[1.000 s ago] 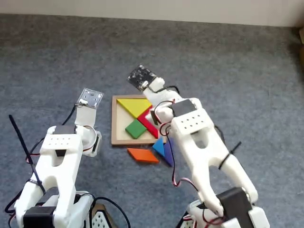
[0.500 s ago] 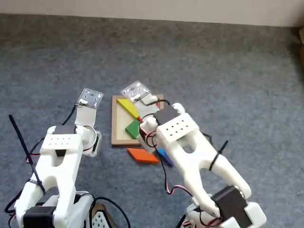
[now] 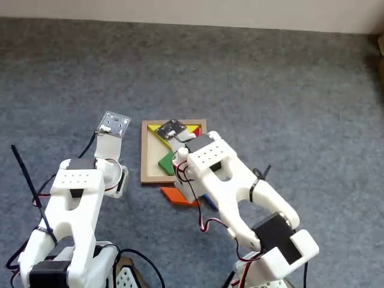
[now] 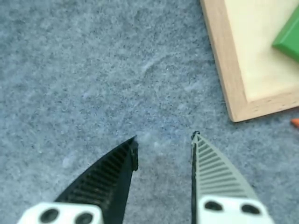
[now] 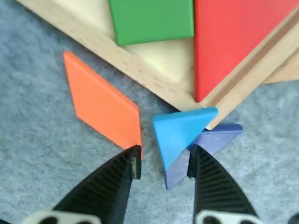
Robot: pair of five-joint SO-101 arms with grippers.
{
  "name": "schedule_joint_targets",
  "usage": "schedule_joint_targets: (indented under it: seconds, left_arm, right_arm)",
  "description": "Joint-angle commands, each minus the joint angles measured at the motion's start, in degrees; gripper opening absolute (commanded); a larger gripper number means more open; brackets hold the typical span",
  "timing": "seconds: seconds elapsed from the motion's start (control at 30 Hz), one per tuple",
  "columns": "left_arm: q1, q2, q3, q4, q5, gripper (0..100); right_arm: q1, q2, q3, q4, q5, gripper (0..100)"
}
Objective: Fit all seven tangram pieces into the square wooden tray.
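— What's on your screen?
— I see a bench covered in nubby grey carpet. On it sits the square wooden tray, pale and smooth with a raised rim. My left tool hangs parted over bare carpet near a tray corner.
— And the pieces?
— They're flat and painted. A red triangle and a green square lie inside the tray. An orange parallelogram lies just outside the rim. At the tray's corner, a light blue triangle overlaps a dark blue triangle. My right tool is open, straddling the light blue point.
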Motion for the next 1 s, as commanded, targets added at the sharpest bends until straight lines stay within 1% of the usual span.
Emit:
schedule_joint_targets:
  seconds: [0.0,0.2,0.47,0.67,0.83,0.97]
  left_arm:
    - [-0.4,-1.5,-0.1,-0.7,-0.3,18]
    - [-0.4,-1.5,-0.1,-0.7,-0.3,18]
    - [-0.4,-1.5,-0.1,-0.6,-0.3,18]
    - [-0.5,-1.5,0.0,-0.6,-0.3,18]
    - [-0.5,-1.5,0.0,-0.6,-0.3,18]
    - [-0.5,-1.5,0.0,-0.6,-0.3,18]
  right_arm:
    - [-0.6,-0.6,-0.5,-3.2,-0.1,16.6]
    - [-0.6,-0.9,-0.9,-4.2,-0.2,6.7]
    - [0.0,-0.5,-1.0,-11.1,-0.4,6.3]
    - [0.0,-0.7,-1.0,-11.8,-0.4,6.3]
    - [1.2,-0.3,-0.6,-19.2,-0.1,6.3]
    - [3.0,-0.3,-0.7,-22.2,-0.1,6.3]
